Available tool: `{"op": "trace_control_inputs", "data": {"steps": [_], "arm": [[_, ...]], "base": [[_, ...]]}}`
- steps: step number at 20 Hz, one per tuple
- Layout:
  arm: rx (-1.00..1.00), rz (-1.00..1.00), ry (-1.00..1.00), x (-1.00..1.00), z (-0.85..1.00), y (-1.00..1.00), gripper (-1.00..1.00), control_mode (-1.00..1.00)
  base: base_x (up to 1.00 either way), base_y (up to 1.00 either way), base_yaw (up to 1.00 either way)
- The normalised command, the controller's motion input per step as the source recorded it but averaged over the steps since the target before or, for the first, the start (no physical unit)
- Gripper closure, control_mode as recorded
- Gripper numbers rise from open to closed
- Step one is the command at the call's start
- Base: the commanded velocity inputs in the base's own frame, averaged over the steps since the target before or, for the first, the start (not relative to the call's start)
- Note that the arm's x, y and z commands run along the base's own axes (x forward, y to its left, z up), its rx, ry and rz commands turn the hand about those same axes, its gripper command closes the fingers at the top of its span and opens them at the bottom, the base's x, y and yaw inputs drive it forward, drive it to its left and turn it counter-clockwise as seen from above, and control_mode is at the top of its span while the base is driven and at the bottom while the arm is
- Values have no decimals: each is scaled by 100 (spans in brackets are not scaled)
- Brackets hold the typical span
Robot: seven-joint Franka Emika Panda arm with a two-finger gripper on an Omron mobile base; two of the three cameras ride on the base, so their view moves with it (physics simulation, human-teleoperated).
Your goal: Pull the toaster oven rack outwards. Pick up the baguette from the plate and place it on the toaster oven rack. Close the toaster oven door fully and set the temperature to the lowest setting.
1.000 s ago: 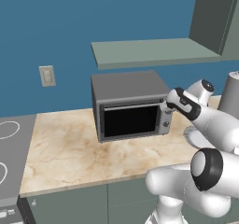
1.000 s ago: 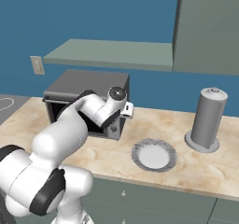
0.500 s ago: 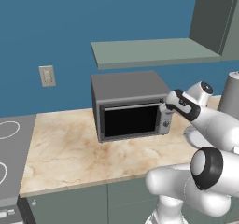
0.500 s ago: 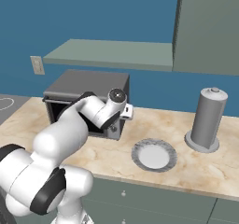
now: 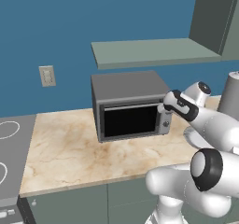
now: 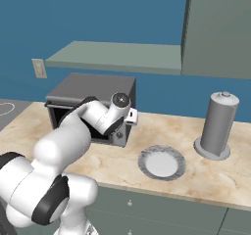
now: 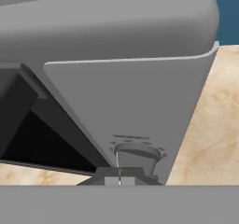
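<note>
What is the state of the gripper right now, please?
Gripper: closed, fingertips pressed together at a knob on the toaster oven; nothing held between them.

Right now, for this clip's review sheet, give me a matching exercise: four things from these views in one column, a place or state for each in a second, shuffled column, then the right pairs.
Things:
1. toaster oven door
2. plate
3. hand
4. grey cylindrical container

Places or states:
A. nothing lying on it, on the counter near the front edge
B. shut, at a knob on the oven's control panel
C. standing upright at the right end of the counter
D. closed, dark glass facing out

Pairs: 1-D, 2-A, 3-B, 4-C
</note>
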Motion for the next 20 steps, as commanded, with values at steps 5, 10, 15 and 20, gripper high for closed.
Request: {"op": "trace_control_inputs", "data": {"steps": [5, 10, 15, 20], "arm": [[0, 0, 0, 19, 0, -5, 100, -100], [0, 0, 0, 21, 0, -1, 100, -100], [0, 0, 2, 31, -5, 0, 100, -100], [0, 0, 6, 40, -20, 0, 100, -100]], "base": [[0, 0, 0], [0, 0, 0], [0, 0, 0], [0, 0, 0]]}}
